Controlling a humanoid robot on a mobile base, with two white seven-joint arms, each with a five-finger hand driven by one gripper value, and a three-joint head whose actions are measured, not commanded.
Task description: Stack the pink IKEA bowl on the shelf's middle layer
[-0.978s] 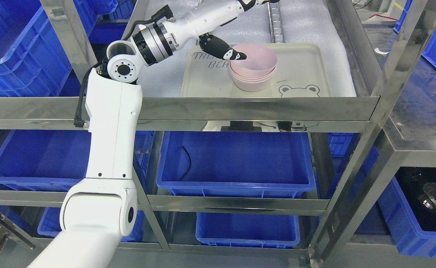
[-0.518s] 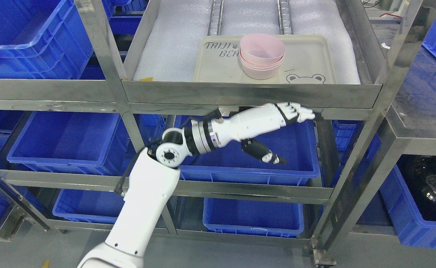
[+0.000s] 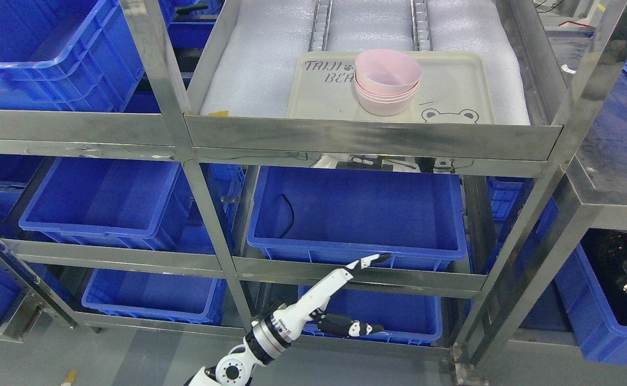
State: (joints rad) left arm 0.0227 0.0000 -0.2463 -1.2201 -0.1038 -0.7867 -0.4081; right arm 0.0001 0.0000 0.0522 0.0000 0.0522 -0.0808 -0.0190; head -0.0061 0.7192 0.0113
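Placement judged complete: nested round pink plastic bowls (image 3: 386, 81) sit on the beige tray (image 3: 453, 80), far above the empty, spread-fingered left robot hand (image 3: 364, 289); next, check the stack.

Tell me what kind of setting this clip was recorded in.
Most likely a warehouse or factory storage area, possibly a robot test floor. Stainless steel shelving holds rows of blue plastic bins, and the floor is bare grey. A tray with stacked pink bowls sits on a foam-lined shelf.
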